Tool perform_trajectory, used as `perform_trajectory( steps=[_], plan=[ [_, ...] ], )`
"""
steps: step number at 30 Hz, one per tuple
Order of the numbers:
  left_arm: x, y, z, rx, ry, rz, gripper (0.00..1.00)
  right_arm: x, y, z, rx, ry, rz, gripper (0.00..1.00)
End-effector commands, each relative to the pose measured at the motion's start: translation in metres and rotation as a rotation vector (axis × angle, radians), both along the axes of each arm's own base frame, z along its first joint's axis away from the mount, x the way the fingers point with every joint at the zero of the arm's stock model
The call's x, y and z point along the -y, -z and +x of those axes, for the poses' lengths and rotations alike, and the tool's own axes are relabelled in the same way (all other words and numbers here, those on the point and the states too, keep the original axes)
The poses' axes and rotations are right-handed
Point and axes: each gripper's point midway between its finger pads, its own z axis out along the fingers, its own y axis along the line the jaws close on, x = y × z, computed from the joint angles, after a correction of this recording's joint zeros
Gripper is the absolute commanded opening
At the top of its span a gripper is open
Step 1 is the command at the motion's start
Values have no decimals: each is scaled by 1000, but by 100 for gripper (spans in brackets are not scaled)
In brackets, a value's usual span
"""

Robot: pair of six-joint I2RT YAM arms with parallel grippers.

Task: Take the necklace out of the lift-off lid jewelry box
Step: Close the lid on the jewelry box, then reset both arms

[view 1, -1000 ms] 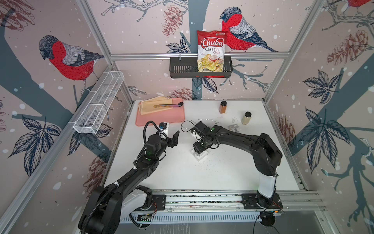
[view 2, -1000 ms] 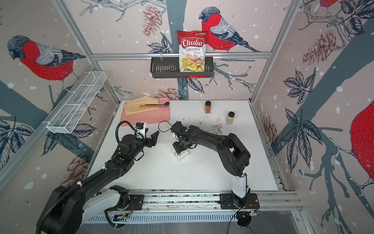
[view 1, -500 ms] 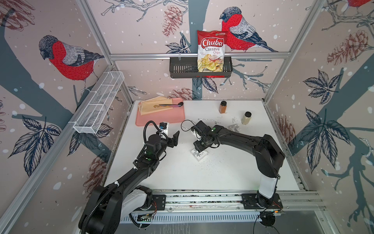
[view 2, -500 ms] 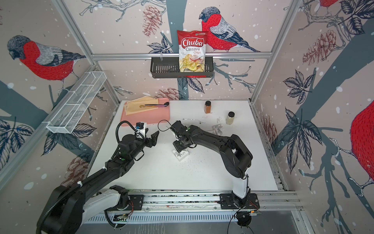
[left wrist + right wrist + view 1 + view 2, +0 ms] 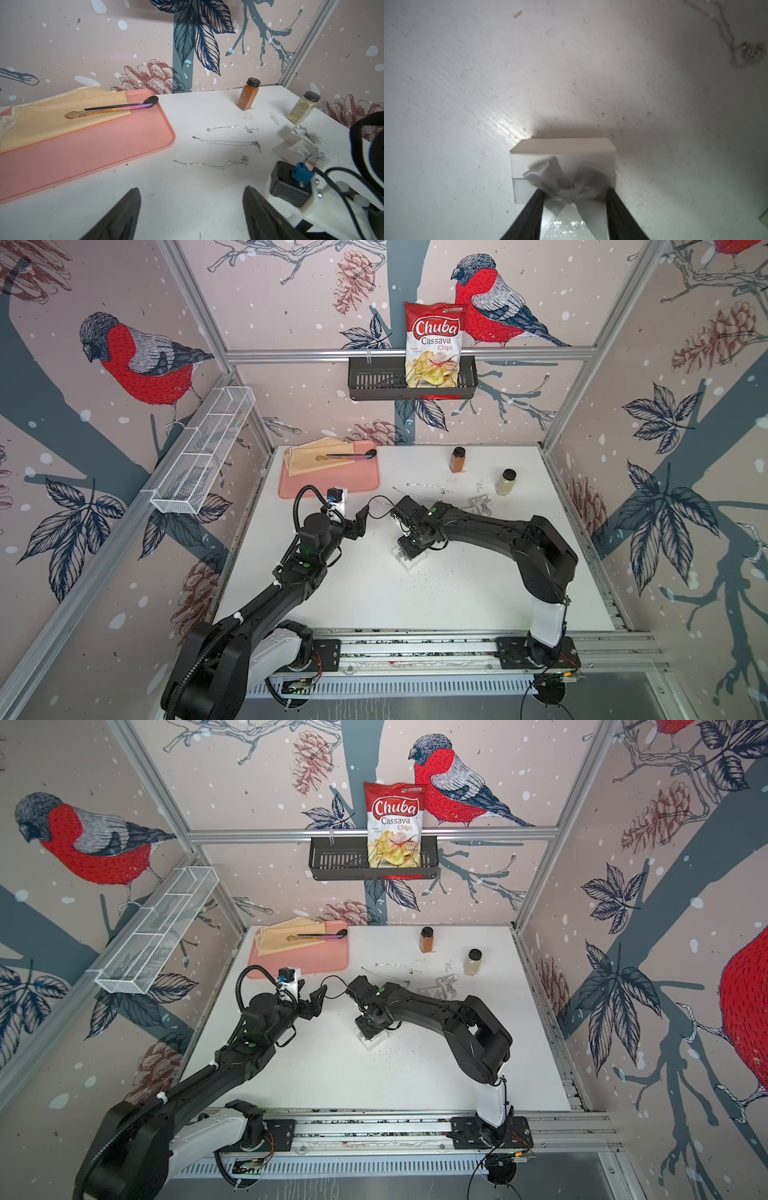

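Observation:
The small white lift-off lid jewelry box (image 5: 562,149) stands closed mid-table, also visible in both top views (image 5: 412,563) (image 5: 376,1042). A white ribbon bow (image 5: 571,182) sits on its lid. My right gripper (image 5: 574,192) points down onto the lid with one finger on each side of the bow, right at its loops. Whether they press it does not show. The necklace in the box is hidden. My left gripper (image 5: 191,191) hovers open and empty left of the box (image 5: 361,518).
Three loose silver chains (image 5: 226,141) lie behind the box. Beside them are two more small white boxes, each with a silver bow on its lid. Two spice jars (image 5: 457,459) (image 5: 506,482) stand at the back, and a pink tray (image 5: 328,489) with cloth and spoons at back left.
My right gripper's fingers have drawn closer together around the bow on the lid. The left arm and the box have not moved.

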Motion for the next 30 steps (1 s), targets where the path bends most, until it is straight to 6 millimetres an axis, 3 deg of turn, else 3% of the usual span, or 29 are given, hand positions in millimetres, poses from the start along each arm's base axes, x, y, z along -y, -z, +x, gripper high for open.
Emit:
perform_trajectory(
  steps=[1, 6, 9, 13, 18, 21, 24, 27, 30],
  plan=[
    [-1, -9, 2, 24, -8, -5, 81, 2, 13, -6, -24, 3, -29, 49],
    [-3, -10, 2, 24, -16, -4, 81, 4, 15, -5, -16, 5, -48, 48],
    [-4, -10, 2, 24, -23, 7, 81, 2, 2, 0, 0, 14, 1, 48],
    [-16, -9, 8, 24, -87, 56, 82, 4, -37, 25, 59, 64, 135, 51],
    [-46, -11, 19, 30, -192, 82, 83, 26, -97, 73, 199, 171, 307, 57],
    [-70, -4, 28, 14, -270, 114, 83, 51, -125, 102, 332, 223, 360, 59],
    [-96, 8, 37, -7, -352, 121, 83, 86, -146, 128, 458, 295, 397, 69],
    [-118, 21, 42, 6, -400, 113, 84, 134, -160, 148, 577, 397, 441, 77],
    [-137, 33, 39, 41, -480, 107, 87, 197, -163, 157, 723, 544, 466, 84]
  ],
)
